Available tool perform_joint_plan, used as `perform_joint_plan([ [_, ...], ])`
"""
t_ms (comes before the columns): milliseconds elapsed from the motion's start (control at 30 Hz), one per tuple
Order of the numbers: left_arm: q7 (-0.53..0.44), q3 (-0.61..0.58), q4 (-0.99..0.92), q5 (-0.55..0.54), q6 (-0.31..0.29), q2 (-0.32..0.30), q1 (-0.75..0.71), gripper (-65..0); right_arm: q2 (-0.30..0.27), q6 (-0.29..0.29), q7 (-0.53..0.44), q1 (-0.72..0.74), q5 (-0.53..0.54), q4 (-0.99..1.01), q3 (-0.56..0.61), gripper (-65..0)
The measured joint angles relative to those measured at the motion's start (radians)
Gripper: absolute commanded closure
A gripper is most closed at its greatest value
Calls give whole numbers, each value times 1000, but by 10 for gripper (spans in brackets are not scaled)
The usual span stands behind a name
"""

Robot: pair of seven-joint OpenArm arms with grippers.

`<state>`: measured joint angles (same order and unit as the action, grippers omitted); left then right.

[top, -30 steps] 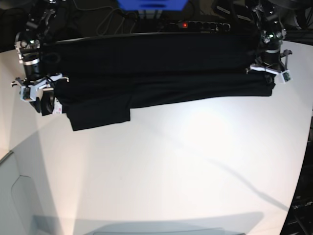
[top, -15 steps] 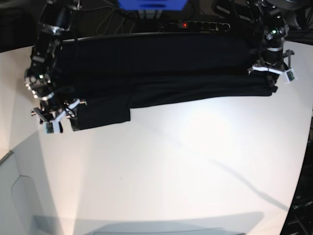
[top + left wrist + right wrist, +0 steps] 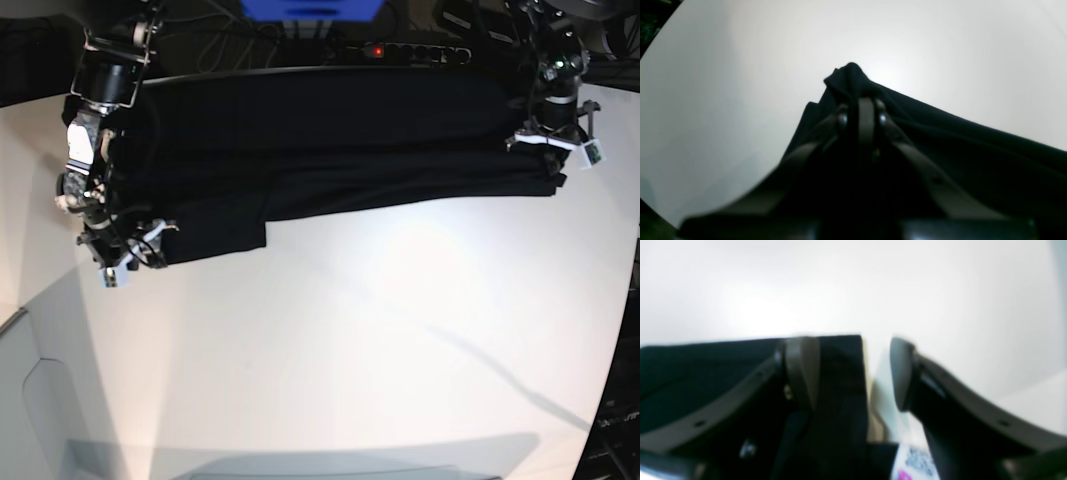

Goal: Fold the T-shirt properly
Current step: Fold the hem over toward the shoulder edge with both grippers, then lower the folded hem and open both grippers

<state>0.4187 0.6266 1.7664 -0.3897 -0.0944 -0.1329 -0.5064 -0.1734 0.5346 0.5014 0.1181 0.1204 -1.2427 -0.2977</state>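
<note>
A white table (image 3: pixel 400 340); behind it a power strip (image 3: pixel 405 50) (red light on).

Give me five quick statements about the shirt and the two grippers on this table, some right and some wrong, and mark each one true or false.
1. The T-shirt lies along the far edge of the white table. True.
2. The left gripper is wide open and clear of the cloth. False: its jaws are shut on a bunched bit of the black fabric.
3. The right gripper has its jaws apart. True: there is a clear gap, with a shirt edge showing between them.
4. The orange and purple print faces up. False: only plain black cloth shows in the base view.
5. The shirt is crumpled in a heap at the table's centre. False: it is spread out in a long band, with a flap hanging toward the near side.
</note>
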Motion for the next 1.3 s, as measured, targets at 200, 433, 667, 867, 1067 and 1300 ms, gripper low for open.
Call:
perform_joint_plan([
  [200, 4, 0, -40, 0, 0, 0, 6, 0, 4, 3, 26, -10, -7, -30, 0, -45],
  [433, 0, -2, -49, 2, 0, -1, 24, 0, 7, 3, 27, -127, -5, -345, -7, 0],
  [667, 1, -5, -60, 0, -3, -6, 63, 0, 8, 3, 30, -343, 2, -691, -20, 0],
  [867, 11, -5, -74, 3, -1, -10, 60, 0, 64, 14, 2, -470, 7, -784, -121, 0],
  [1067, 5, -5, -72, 2, -3, -11, 68, 0, 125, 101, -34, -554, -7, -776, -266, 0],
  [1300, 8, 0, -50, -1, -3, -24, 60, 0, 171, 148, -42, -599, -4, -777, -367, 0],
])
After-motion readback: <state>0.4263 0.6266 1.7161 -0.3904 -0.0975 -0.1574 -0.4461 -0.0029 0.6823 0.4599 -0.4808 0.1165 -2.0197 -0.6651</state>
